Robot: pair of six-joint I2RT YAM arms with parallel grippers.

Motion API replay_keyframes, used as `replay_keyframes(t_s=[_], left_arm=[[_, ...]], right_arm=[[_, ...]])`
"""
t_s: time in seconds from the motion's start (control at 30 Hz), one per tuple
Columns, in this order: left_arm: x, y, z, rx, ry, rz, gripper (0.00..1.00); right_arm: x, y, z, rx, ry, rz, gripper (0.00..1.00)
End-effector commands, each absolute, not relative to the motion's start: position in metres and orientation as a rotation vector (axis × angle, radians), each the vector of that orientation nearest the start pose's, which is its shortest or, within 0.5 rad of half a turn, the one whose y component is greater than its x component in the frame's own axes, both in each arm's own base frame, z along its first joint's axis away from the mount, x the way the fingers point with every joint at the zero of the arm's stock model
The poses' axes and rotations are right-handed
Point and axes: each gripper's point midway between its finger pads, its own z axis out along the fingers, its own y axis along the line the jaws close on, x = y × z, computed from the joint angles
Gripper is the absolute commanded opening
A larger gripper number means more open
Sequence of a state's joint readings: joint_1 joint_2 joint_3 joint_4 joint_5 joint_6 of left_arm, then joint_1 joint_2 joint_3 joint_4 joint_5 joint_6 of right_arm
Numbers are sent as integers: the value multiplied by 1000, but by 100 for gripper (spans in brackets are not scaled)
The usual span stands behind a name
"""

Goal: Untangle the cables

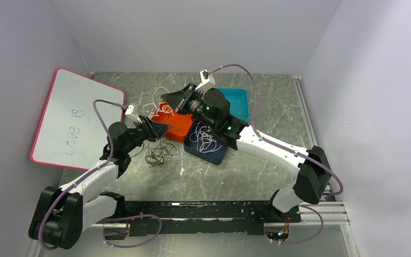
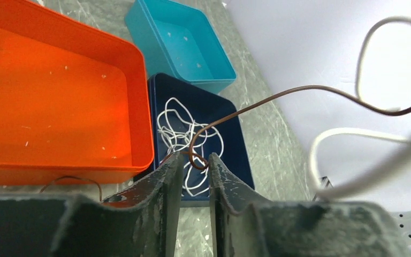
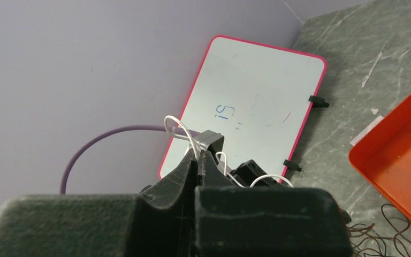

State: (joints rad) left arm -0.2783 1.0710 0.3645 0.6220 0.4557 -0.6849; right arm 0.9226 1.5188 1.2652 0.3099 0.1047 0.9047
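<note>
My right gripper (image 1: 166, 98) is shut on a white cable (image 3: 174, 124) and holds it in the air above the orange tray's far left corner; its loops (image 1: 158, 101) hang down. My left gripper (image 1: 163, 130) sits just below it. In the left wrist view its jaws stand only a narrow gap apart, with a loop of a dark brown cable (image 2: 299, 90) between the fingertips (image 2: 214, 163), not yet gripped. That cable rises up to the right. A tangle of dark cables (image 1: 160, 153) lies on the table under the left gripper. Another white cable (image 1: 206, 140) lies coiled in the navy tray.
The orange tray (image 1: 179, 128), navy tray (image 1: 222, 155) and teal tray (image 1: 238, 99) stand together mid-table. A pink-edged whiteboard (image 1: 77, 118) leans at the left wall. Walls close in on the left, back and right.
</note>
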Motion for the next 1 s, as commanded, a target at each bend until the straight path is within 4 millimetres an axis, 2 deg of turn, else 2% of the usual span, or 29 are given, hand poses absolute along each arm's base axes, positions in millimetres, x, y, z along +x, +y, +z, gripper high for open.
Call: replay_keyframes(t_s=[0.0,0.13,0.3,0.47,0.7,0.8,0.97], left_arm=[[300,-193,218,40,1636,-1117,25],[298,-187,213,16,1658,-1081,14],[295,-168,186,-87,1768,-967,7],[285,-149,153,-217,1867,-874,7],[272,-110,98,-551,2017,-681,7],[267,-99,85,-648,2054,-615,7],[263,-95,76,-673,2099,-569,7]], right_arm=[[294,406,375,97,1636,1351,0],[295,399,376,97,1631,1314,0],[297,384,386,94,1598,1244,0],[297,365,401,96,1555,1170,0],[300,328,418,112,1502,1002,0],[302,305,426,134,1477,908,0],[298,279,437,139,1442,811,0]])
